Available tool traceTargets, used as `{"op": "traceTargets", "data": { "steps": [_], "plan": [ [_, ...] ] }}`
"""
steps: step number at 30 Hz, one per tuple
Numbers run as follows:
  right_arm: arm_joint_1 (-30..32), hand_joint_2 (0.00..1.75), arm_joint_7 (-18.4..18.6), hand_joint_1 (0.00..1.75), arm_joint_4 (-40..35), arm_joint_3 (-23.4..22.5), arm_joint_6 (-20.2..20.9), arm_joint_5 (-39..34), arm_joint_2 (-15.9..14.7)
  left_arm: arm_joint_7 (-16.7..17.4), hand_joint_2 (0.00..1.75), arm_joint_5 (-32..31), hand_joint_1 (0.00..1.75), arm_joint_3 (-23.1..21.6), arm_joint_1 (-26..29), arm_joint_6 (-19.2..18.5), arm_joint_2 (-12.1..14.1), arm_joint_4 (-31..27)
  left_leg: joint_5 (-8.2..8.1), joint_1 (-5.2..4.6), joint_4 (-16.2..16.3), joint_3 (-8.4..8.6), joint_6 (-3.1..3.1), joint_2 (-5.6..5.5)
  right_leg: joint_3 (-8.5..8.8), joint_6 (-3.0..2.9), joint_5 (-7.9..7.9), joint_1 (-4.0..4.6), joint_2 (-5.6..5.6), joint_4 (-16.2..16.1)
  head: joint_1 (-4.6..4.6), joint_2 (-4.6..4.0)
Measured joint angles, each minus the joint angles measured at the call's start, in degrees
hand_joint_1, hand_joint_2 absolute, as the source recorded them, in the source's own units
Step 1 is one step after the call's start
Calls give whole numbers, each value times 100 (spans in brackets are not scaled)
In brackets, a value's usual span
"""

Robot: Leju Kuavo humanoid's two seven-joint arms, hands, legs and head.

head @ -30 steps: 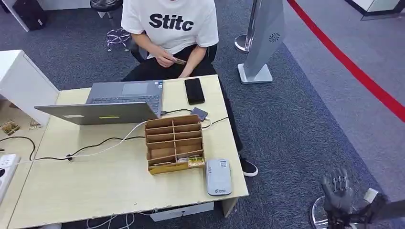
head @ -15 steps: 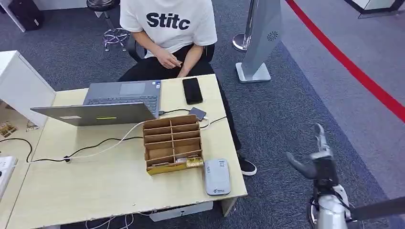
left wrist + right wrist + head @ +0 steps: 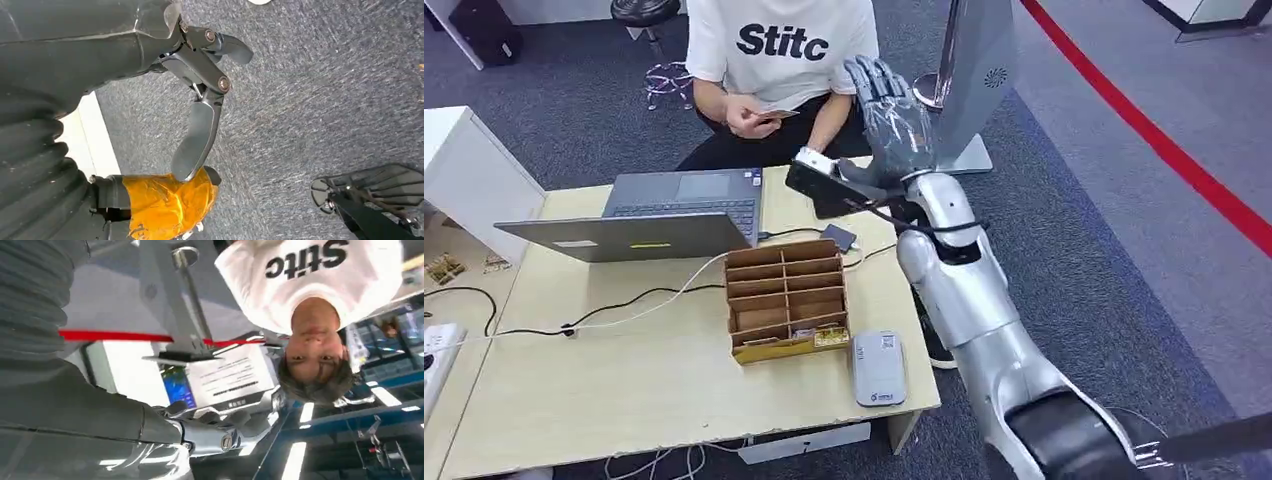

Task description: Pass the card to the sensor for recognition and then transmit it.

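Tabletop fills the lower left of the head view; its right edge borders open grey carpet reaching to the red line at the upper right. Laptop sits left of centre, the cardboard organizer at centre, the grey sensor just beside its lower right corner near the front edge. The right hand, low at the lower right a second ago, is now raised at upper centre, fingers spread, holding nothing. The left hand hangs over carpet, fingers apart, empty. The card is in the seated person's hand, upper centre.
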Motion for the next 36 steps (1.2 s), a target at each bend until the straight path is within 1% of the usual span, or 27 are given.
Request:
{"op": "traceTargets", "data": {
  "steps": [2,4,6,14,15,16,20,31,34,36],
  "plan": [
    [-258,175,116,0,332,20,-9,131,44,-4,175,-2,0,-24,0,-11,17,24,0,0,0,-3,0,-3,-1,0,0,0,-2,-1,0,0],
    [-390,175,177,0,459,35,-22,218,61,-4,175,-4,0,-37,-2,-13,28,33,-1,0,0,-6,0,-3,-2,0,-1,0,-2,-2,4,0],
    [-485,175,249,0,768,44,-61,314,113,-6,175,-4,0,-42,-5,-13,35,46,-1,0,0,-9,0,-3,-6,0,-1,0,-2,-3,4,0],
    [-588,175,288,0,1109,46,-66,314,181,-7,175,-7,0,-44,-5,-13,41,50,-1,0,0,-12,0,-4,-10,0,-1,0,-3,-3,2,0],
    [-590,175,288,143,1131,46,-61,312,192,-4,175,-7,0,-41,-5,-13,41,50,-1,0,0,-11,0,-3,-10,0,-1,0,-3,-3,4,0],
    [-590,175,286,173,1149,46,-53,312,199,-5,175,-7,0,-44,-5,-13,41,50,-1,0,0,-11,0,-4,-10,0,-1,0,-3,-2,2,0],
    [-589,175,251,175,1234,46,72,306,240,-7,175,-7,0,-41,-6,-13,41,50,-1,0,0,-9,0,-2,-10,0,-1,0,-1,-2,2,0],
    [-589,175,181,175,1398,35,85,299,269,-4,175,-9,0,-42,-5,-13,41,50,-1,0,0,-9,0,-3,-10,0,0,0,-1,-2,2,0],
    [-582,175,139,175,1424,33,44,323,269,-4,175,-9,0,-42,-5,-13,41,50,-1,0,0,-10,0,-3,-11,0,-1,0,-1,-2,4,0],
    [-546,175,-1,175,1424,26,-125,387,269,-4,175,-9,0,-41,-5,-13,41,50,-1,0,0,-10,0,-3,-12,0,-1,0,-1,-2,2,0]
  ]
}}
